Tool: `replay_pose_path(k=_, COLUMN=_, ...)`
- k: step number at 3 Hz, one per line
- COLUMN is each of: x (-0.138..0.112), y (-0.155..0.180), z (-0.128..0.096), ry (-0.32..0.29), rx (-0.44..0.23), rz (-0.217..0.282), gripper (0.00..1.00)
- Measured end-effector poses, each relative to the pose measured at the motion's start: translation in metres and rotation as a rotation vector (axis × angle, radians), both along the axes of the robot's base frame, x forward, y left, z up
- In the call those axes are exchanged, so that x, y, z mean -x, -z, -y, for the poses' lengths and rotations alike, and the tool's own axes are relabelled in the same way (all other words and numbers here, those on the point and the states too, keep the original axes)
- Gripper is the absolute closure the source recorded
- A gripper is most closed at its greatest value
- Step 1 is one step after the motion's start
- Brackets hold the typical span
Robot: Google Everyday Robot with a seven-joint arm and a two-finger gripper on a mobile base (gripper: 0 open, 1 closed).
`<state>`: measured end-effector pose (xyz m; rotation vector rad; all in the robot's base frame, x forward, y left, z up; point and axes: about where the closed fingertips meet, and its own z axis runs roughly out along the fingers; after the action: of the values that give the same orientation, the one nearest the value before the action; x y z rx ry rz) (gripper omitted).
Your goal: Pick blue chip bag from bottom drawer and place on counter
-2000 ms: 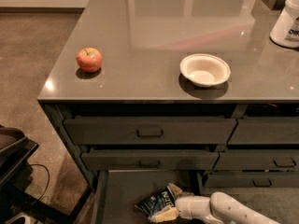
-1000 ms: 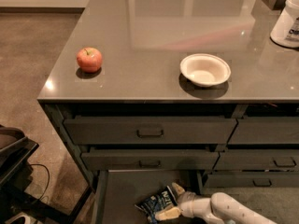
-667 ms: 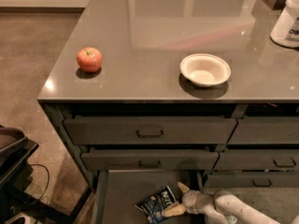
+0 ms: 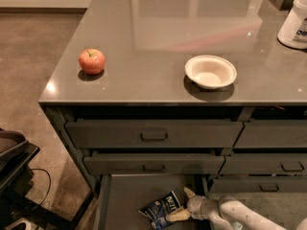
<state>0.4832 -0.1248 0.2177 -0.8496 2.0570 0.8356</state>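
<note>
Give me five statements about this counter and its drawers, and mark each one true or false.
1. The bag lies in the open bottom drawer. True.
2. The apple sits inside the bowl. False: it stands on the counter, left of the bowl and apart from it.
3. The gripper is down in the bottom drawer, at the bag's right side, fingers apart. True.
4. The bowl is full of chips. False: it looks empty.
5. The gripper holds the bag over the counter. False: the bag lies on the drawer floor.
</note>
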Motion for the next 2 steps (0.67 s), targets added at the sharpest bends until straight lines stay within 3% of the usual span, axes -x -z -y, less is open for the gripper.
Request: replay_pose_path(k=2, x=0.001, y=0.043, z=-0.006, ry=-0.001, rx=0.009, rz=-0.027, gripper=0.00)
